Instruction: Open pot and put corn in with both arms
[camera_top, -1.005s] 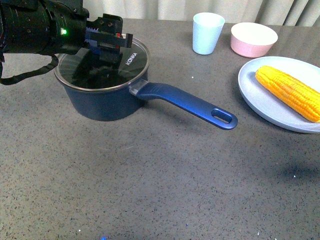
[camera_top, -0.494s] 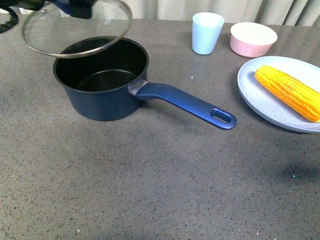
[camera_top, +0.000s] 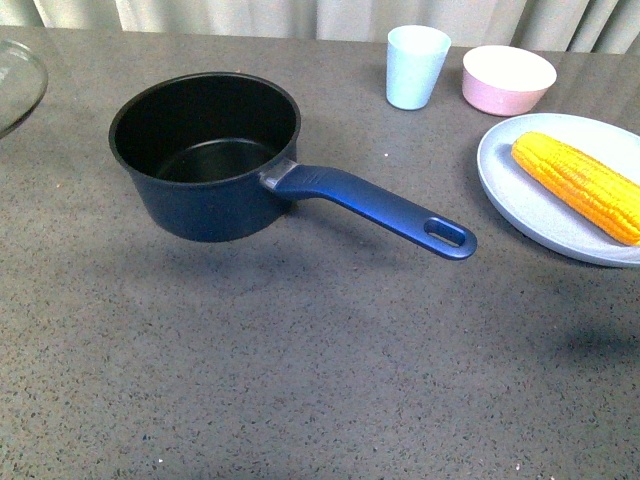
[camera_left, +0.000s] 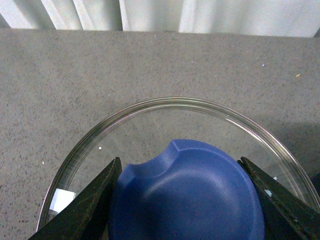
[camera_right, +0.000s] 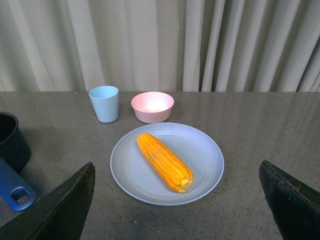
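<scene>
Setting: a kitchen-style tabletop set-up. The grey speckled stone-look bench (camera_top: 300, 380) was backed by pale pleated curtains (camera_right: 150, 45). Cookware and tableware stood on it: saucepan (camera_top: 200, 205), blue cup (camera_top: 415, 68), pink bowl (camera_top: 508, 85), grey plate (camera_top: 520, 190).

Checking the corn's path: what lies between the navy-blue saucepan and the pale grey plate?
In the front view, only the navy-blue saucepan's own long blue handle and bare speckled tabletop; the plate stands apart.
</scene>
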